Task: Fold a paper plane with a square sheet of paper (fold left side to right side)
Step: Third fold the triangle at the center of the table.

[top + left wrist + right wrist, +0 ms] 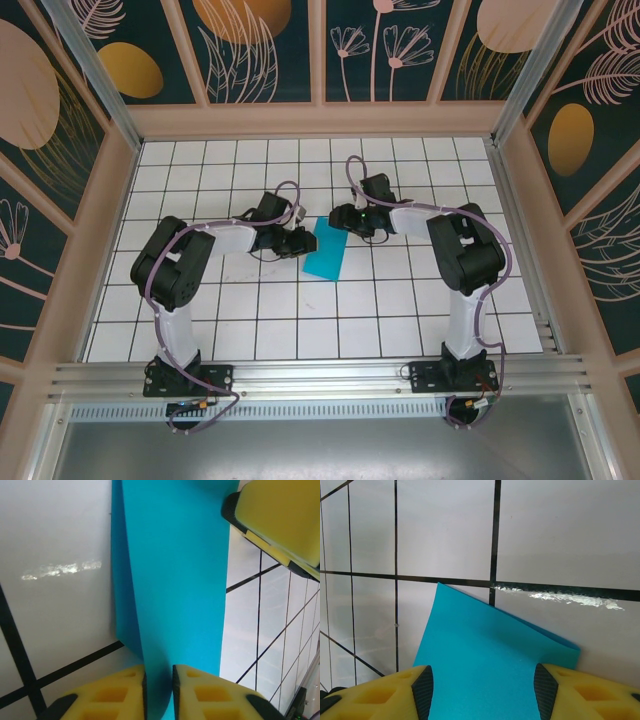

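- A white gridded table (pixel 200 330) fills the floor of a booth whose wall panels (pixel 260 50) carry leaf and flower patterns on dark green, closing it in from 9 round through 12 to 3 o'clock.
- The left arm (pixel 175 270) rises from its base at the table's 7 o'clock edge and reaches toward the centre. The right arm (pixel 465 255) does likewise from 5 o'clock.
- The square sheet of paper (pixel 327 252), teal-blue and now a narrow doubled strip, lies flat near the middle of the table between the two arms. Its long side runs roughly from 1 o'clock to 7 o'clock.
- The left gripper (pixel 300 243) sits at the strip's 9 o'clock edge. In the left wrist view its yellow fingers (pixel 115 690) stand drawn close together at 6 o'clock, with only a slim gap between them. The teal paper runs into that gap and away toward 12 o'clock, one layer lifting along the 9 o'clock side. Whether the jaws actually pinch the sheet cannot be told.
- The right gripper (pixel 340 220) is at the strip's 12 o'clock end. In the right wrist view its jaws are wide apart, a yellow finger (pixel 375 695) at 7 o'clock and its partner at 5 o'clock. The sheet's end lies on the tiles between them, one corner pointing to 11 o'clock.
- One pad of the right gripper (pixel 280 515) also shows at 1 o'clock in the left wrist view, just beside the paper's edge.
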{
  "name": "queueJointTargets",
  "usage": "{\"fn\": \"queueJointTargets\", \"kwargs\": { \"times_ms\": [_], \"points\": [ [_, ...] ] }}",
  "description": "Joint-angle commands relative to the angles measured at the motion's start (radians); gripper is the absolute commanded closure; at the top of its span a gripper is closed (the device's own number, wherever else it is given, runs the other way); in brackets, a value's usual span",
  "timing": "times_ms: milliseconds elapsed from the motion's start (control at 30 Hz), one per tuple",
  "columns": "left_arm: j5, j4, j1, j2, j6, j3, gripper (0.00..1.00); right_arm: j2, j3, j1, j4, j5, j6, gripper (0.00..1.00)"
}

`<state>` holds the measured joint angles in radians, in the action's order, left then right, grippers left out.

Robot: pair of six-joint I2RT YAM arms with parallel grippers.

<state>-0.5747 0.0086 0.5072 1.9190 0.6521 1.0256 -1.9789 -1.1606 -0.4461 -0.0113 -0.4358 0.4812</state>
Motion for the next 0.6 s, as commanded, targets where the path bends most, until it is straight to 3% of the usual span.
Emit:
{"fn": "queueJointTargets", "kwargs": {
  "times_ms": [0, 200, 333, 567],
  "points": [
    [0.008, 0.027, 0.014, -0.034, 0.021, -0.035, 0.82, 0.030, 0.008, -0.016, 0.013, 0.043, -0.060, 0.36],
    [0.029, 0.055, 0.022, -0.076, 0.066, -0.080, 0.87, 0.167, 0.076, -0.017, 0.032, 0.130, -0.141, 0.26],
    [0.030, 0.110, 0.030, -0.109, 0.147, -0.114, 0.93, 0.353, 0.246, -0.031, 0.126, 0.170, -0.181, 0.25],
    [0.033, 0.164, 0.037, -0.162, 0.249, -0.161, 0.99, 0.717, 0.566, -0.202, 0.212, 0.324, -0.248, 0.23]
  ]
}}
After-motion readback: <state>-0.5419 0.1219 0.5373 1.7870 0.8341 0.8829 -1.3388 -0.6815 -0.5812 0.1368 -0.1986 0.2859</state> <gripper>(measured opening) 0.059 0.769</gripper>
